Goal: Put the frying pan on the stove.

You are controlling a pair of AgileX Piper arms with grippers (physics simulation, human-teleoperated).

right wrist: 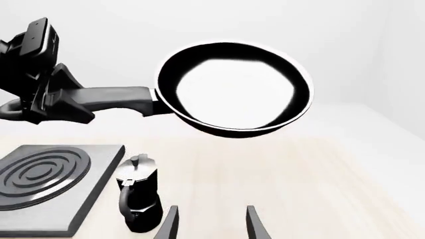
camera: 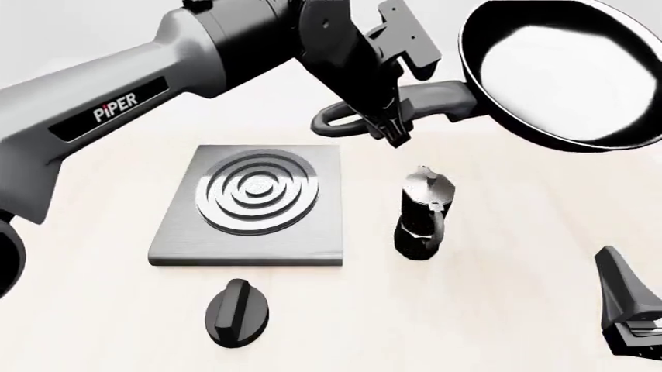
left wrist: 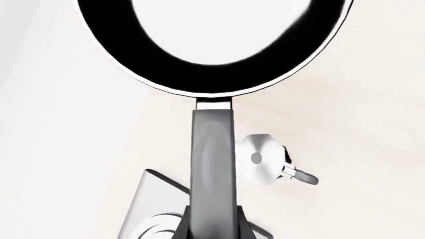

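A pale, cream-coloured counter point(camera: 497, 310) with faint wood grain runs back to plain white walls under bright, even light.

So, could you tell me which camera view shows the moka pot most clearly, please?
The front view: the moka pot stands whole and unobstructed beside the stove. The right wrist view shows it nearly whole, low near the frame's edge. The left wrist view sees it only from above, partly behind the frying pan handle.

The left arm point(camera: 114, 105) reads "PIPER".
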